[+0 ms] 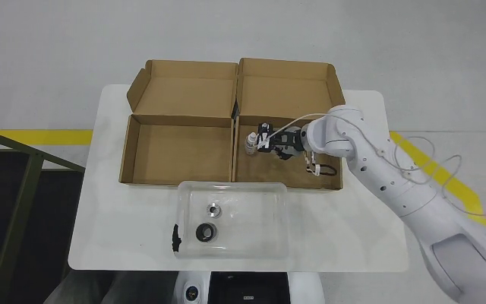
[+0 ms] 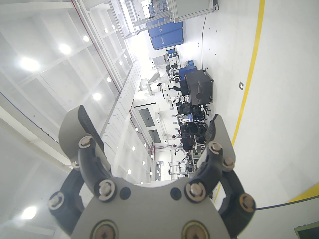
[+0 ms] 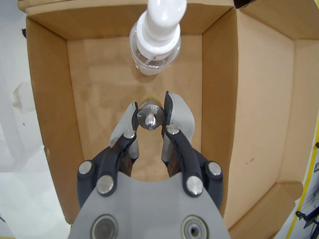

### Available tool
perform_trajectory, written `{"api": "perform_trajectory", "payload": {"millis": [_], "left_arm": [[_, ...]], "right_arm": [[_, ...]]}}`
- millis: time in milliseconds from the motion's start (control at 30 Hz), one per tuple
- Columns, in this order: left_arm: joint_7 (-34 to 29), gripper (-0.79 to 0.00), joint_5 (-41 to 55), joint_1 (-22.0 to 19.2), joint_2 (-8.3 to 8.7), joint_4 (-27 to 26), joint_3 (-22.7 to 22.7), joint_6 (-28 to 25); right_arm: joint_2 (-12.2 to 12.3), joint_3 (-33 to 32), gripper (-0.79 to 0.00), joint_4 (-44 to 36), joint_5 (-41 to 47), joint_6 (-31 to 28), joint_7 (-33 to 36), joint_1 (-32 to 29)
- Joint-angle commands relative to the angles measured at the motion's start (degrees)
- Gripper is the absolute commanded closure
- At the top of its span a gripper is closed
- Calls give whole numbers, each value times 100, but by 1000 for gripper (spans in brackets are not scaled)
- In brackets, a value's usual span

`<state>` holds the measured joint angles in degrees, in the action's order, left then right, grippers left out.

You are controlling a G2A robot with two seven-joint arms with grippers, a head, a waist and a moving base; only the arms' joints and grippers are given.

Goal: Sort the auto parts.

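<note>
The right gripper hangs inside the right box, clamped on a short metal part held above the cardboard floor. Directly ahead of the fingertips, with a gap between, a clear bottle with a white cap stands upright near the box's end wall. In the top view that wall is the one shared with the left box, and the bottle sits just beside the gripper. Brown floor shows between the gripper and both side walls. A black cable loop hangs from the arm near the same box's front wall. Both boxes' flaps stand open at the back. In front of the boxes, a clear tray holds a metal piece and a black ring, both toward its left end. The white surface extends to the tray's right. The left gripper points out at the hall, its fingers apart and holding nothing.
</note>
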<state>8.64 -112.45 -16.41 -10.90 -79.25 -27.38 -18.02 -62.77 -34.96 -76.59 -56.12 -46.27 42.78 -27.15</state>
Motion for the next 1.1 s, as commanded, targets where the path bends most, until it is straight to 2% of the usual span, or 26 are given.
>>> {"api": "perform_trajectory", "payload": {"millis": [0, 67, 133, 433, 567, 667, 900, 1067], "left_arm": [[0, -785, 0, 0, 0, 0, 0, 0], [0, -785, 0, 0, 0, 0, 0, 0], [0, -785, 0, 0, 0, 0, 0, 0], [0, -785, 0, 0, 0, 0, 0, 0], [0, -785, 0, 0, 0, 0, 0, 0], [0, -785, 0, 0, 0, 0, 0, 0], [0, -785, 0, 0, 0, 0, 0, 0], [0, -785, 0, 0, 0, 0, 0, 0]], "right_arm": [[-48, 66, 0, 98, -6, 8, -6, 46], [-94, 126, -9, 193, -18, 12, -7, 83], [-134, 179, -68, 275, -33, 15, 3, 109], [-254, 299, -108, 523, -59, -9, -13, 136], [-287, 308, -194, 570, -79, -13, -30, 136], [-301, 300, -222, 594, -89, -29, -42, 120], [-271, 131, -256, 538, 11, -48, -130, 39], [-145, -205, -283, 256, 236, -91, -94, -91]]}}
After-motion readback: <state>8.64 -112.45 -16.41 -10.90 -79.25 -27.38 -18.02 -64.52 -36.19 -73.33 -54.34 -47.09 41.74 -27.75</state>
